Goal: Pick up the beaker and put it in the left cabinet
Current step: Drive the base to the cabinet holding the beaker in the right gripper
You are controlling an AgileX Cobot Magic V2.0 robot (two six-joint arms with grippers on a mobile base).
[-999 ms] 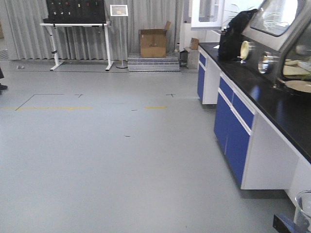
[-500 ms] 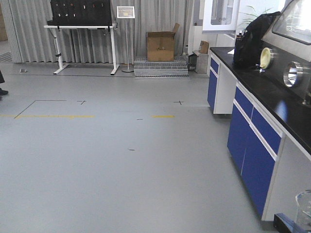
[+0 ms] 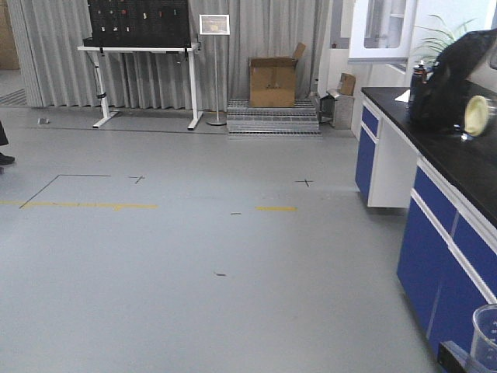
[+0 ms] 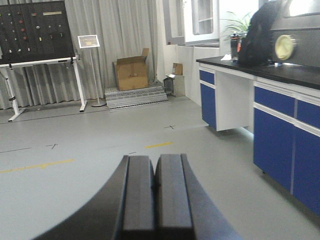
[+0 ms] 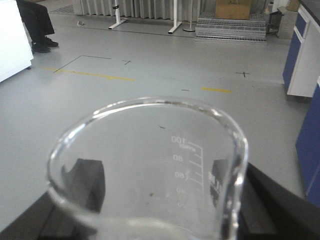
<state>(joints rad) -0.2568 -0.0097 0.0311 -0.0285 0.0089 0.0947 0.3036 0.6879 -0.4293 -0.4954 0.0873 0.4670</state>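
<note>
Everything in the front view had slid rightward since a second ago. The cardboard box (image 3: 272, 81) now sat right of centre by the curtain, and the blue-drawered bench (image 3: 446, 233) had been pushed out to the right edge. The black backpack (image 3: 450, 78) rode on the counter in the upper right, and the black pegboard (image 3: 138, 22) stood at the top left. Through all that the beaker (image 3: 485, 336) kept its spot in the lower right corner, only its clear rim and wall poking into the frame. A strip of yellow tape (image 3: 85, 205) ran across the grey floor (image 3: 194, 311) at mid left.

Over to the left wrist view: the left gripper (image 4: 155, 185) filled the bottom centre with its two dark fingers pressed flat together and nothing between them. It hung over bare floor, with the bench off to the right.

And the right wrist view: the beaker took up the whole lower half, mouth open to the camera, with white marks reading 100, 80 and 60 on its far wall. The right gripper (image 5: 165, 210) had it clamped. Its dark fingers (image 5: 272, 200) showed on both sides of the glass, holding it up above the floor. A seated person's dark legs (image 5: 35, 20) showed at the top left.
</note>
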